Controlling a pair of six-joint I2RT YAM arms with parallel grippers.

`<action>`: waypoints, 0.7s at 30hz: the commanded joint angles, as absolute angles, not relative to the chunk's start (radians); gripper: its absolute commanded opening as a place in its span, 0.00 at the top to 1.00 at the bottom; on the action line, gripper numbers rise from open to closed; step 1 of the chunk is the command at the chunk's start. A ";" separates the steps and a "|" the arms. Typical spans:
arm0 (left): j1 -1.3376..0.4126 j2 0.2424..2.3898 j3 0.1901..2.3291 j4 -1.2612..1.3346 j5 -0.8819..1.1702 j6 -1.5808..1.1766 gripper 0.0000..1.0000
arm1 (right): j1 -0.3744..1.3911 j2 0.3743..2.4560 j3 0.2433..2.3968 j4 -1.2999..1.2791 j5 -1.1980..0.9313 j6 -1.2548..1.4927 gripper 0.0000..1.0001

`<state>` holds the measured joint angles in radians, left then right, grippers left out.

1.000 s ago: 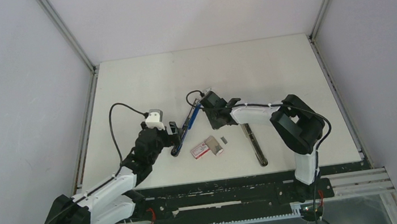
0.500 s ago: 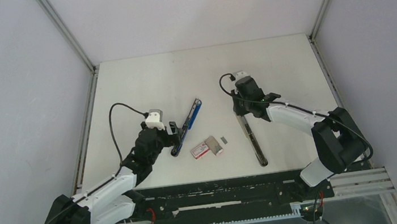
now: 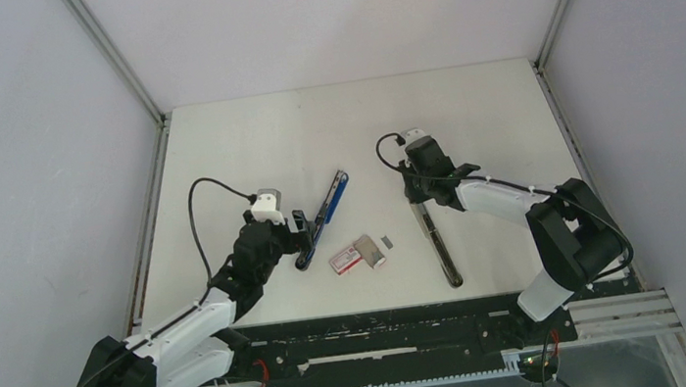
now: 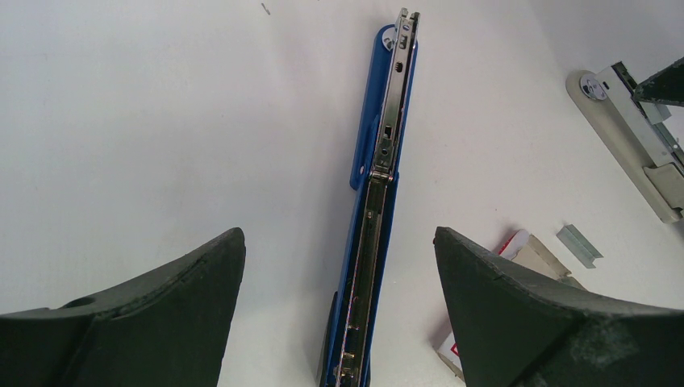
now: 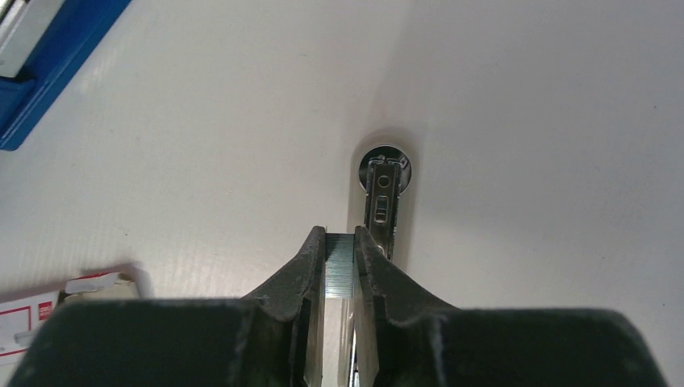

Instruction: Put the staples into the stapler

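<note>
Reaching inward, right tool (image 5: pixel 340 239) pinches a staple strip (image 5: pixel 339 270) over the grey stapler (image 5: pixel 385 193); left tool (image 4: pixel 337 239) gapes wide

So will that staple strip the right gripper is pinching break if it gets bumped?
Possibly. The staple strip shows many fine lines side by side, so it may snap into pieces if bent. It is probably light, since the right gripper holds it by a pinch alone. Its flat sides likely won't roll.
</note>
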<state>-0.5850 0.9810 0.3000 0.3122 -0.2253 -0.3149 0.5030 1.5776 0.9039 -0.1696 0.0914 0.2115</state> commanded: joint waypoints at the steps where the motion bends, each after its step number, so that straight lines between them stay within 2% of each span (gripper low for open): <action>1: -0.588 0.975 0.319 0.353 -0.229 -0.330 0.09 | 0.491 1.580 0.918 -0.124 0.121 0.190 0.89; 21: -0.588 0.972 0.318 0.353 -0.226 -0.330 0.09 | 0.459 1.623 0.943 -0.127 0.102 0.202 0.90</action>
